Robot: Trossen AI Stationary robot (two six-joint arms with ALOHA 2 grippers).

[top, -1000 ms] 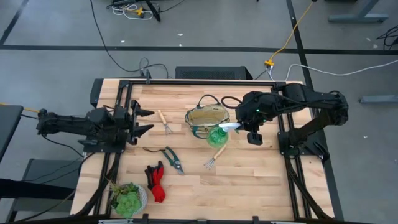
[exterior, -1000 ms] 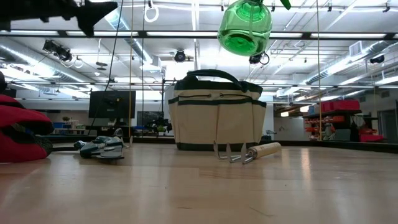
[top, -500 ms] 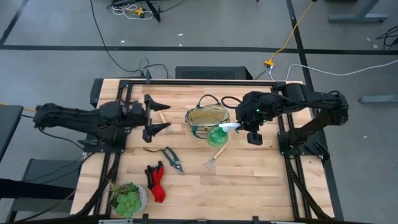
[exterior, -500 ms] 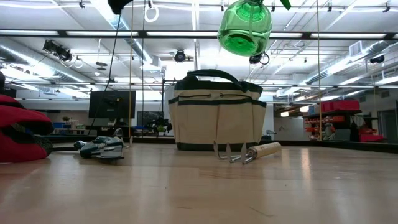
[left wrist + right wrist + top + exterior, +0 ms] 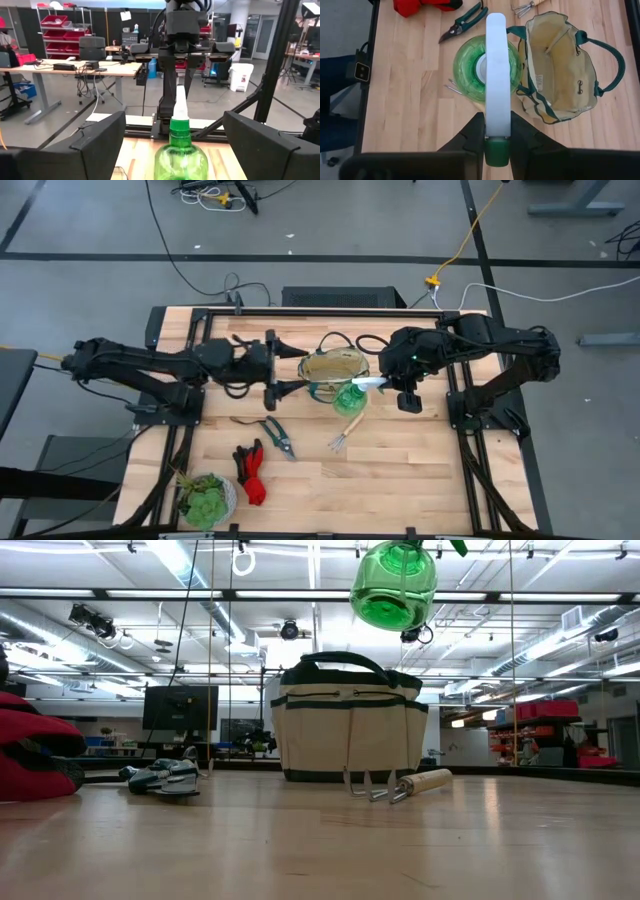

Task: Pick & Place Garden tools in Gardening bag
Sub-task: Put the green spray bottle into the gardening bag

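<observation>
The right wrist view shows the grip: the right gripper (image 5: 497,131) is clenched on the white handle (image 5: 497,75) of the green sprayer (image 5: 470,67), whose long axis runs straight away from the fingers, round body toward the counter (image 5: 420,115). In the high view the sprayer (image 5: 350,398) sits at centre frame, at the lower right rim of the bag (image 5: 333,370), handle pointing right. The low view alone shows it hanging clear above the bag (image 5: 350,725), at top centre. The left gripper (image 5: 283,367), released and spread wide, is just left of the bag; its wrist view faces the sprayer's nozzle (image 5: 180,102) upright.
</observation>
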